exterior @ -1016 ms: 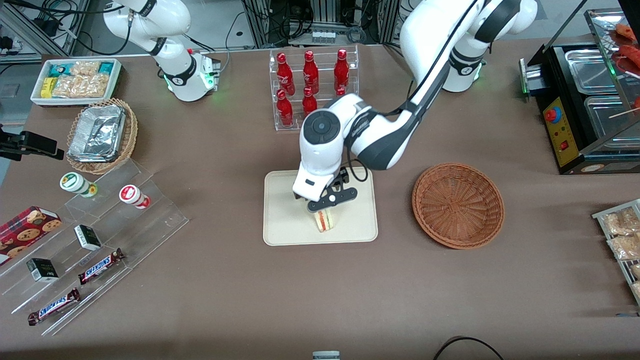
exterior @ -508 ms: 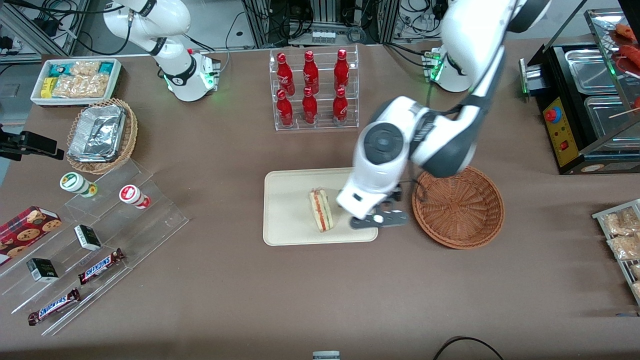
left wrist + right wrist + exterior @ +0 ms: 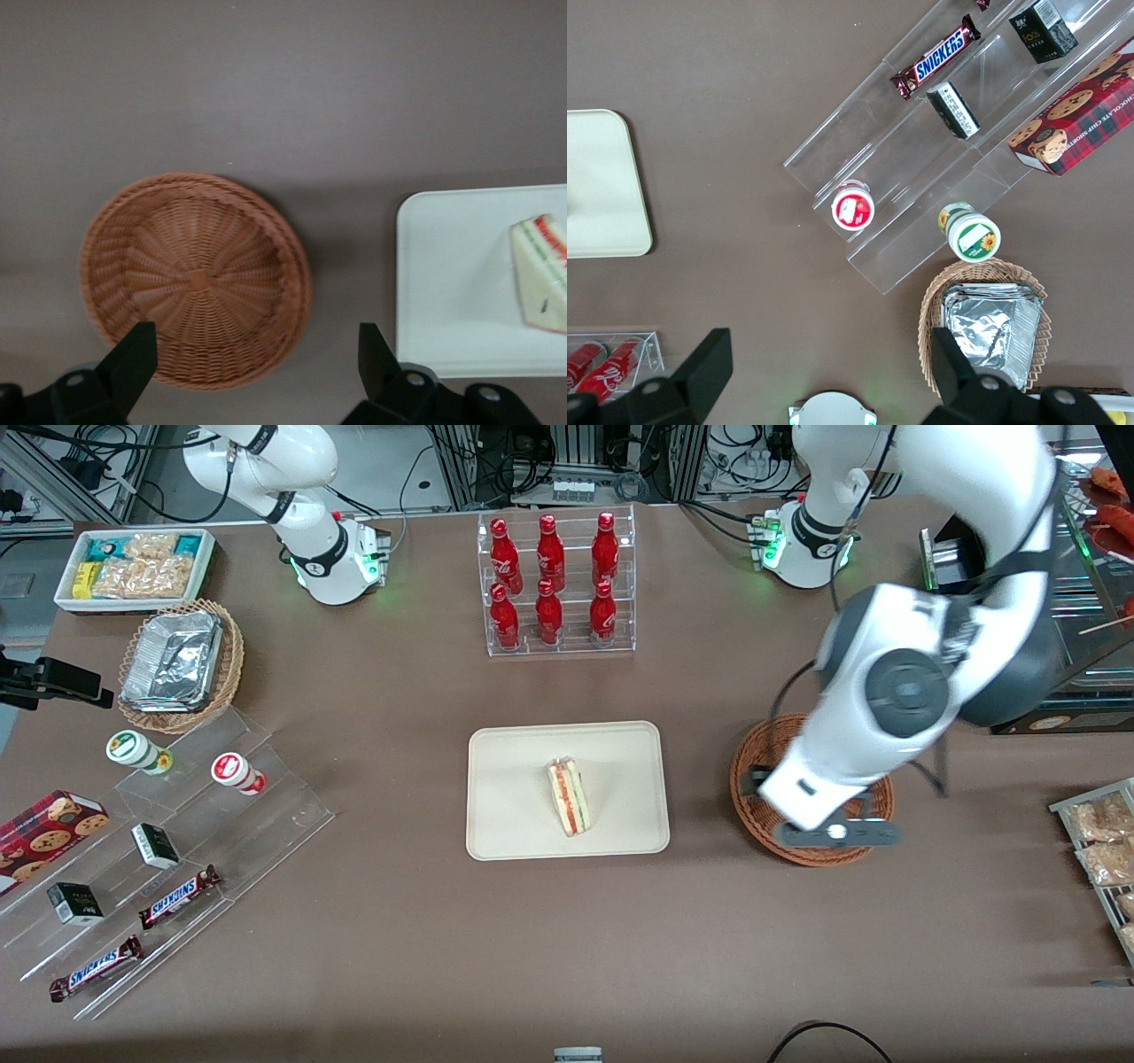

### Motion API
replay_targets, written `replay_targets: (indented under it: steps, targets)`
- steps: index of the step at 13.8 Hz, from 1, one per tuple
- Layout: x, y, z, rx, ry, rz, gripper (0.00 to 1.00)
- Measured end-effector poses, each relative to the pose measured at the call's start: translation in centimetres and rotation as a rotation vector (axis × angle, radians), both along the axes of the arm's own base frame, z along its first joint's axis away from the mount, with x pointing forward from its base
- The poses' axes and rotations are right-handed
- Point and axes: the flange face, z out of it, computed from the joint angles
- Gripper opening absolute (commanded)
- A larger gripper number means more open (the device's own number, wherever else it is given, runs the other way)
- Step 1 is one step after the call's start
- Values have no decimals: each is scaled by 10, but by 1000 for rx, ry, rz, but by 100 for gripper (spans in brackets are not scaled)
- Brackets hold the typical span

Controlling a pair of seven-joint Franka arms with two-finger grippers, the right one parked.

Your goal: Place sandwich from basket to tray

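Note:
The sandwich [image 3: 569, 796] lies on the cream tray [image 3: 514, 779] near its middle; it also shows in the left wrist view [image 3: 544, 270], on the tray [image 3: 443, 274]. The reddish-brown wicker basket [image 3: 762, 762] stands beside the tray, toward the working arm's end, and is empty in the left wrist view [image 3: 195, 279]. My left gripper [image 3: 837, 833] hangs high above the basket's near rim, open and empty; its fingers [image 3: 133, 359] stand wide apart.
A clear rack of red bottles [image 3: 554, 584] stands farther from the front camera than the tray. Acrylic steps with snacks [image 3: 159, 850] and a foil-tray basket [image 3: 177, 664] lie toward the parked arm's end. A black food warmer [image 3: 1036, 602] and packet trays [image 3: 1103, 841] stand toward the working arm's end.
My left gripper rose and swung away to above the basket. The sandwich stays on the tray.

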Motion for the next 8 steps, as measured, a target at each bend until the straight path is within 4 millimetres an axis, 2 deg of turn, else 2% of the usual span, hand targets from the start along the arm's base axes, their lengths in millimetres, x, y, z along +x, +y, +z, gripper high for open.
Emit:
replay_targets:
  steps: [2, 6, 8]
  targets:
    - [-7, 21, 9, 4, 10, -48, 100]
    - [-20, 44, 32, -5, 38, -116, 100]
    - [-24, 65, 43, -21, 62, -142, 100]
